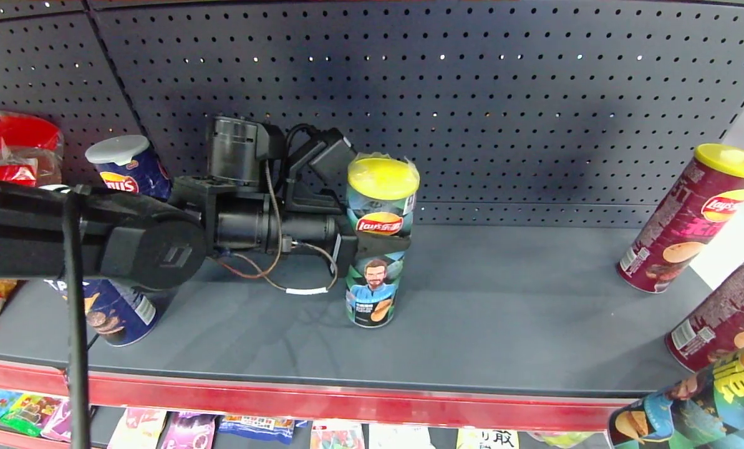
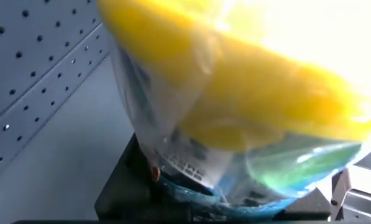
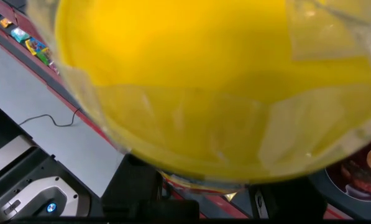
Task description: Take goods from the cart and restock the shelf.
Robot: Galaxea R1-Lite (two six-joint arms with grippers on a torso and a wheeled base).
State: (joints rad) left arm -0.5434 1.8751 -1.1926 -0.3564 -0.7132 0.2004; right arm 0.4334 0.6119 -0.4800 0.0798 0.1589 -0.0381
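A chip can [image 1: 378, 249] with a yellow lid and a green-blue label stands upright mid-shelf. My left gripper [image 1: 372, 243] comes in from the left and is shut on its middle. In the left wrist view the same can [image 2: 235, 112] looms close over my left gripper [image 2: 235, 202]. A second can with a similar label [image 1: 690, 405] hangs tilted in front of the shelf's right end. Its yellow lid [image 3: 210, 81] sits close in the right wrist view, with my right gripper [image 3: 204, 199] shut on the can below it.
The grey shelf [image 1: 502, 312] has a red front edge [image 1: 347, 399] and a pegboard back. Two maroon cans [image 1: 690, 218] [image 1: 721, 312] lean at the right. Blue cans [image 1: 128, 168] [image 1: 119, 312] and a red bag [image 1: 10, 146] stand at the left.
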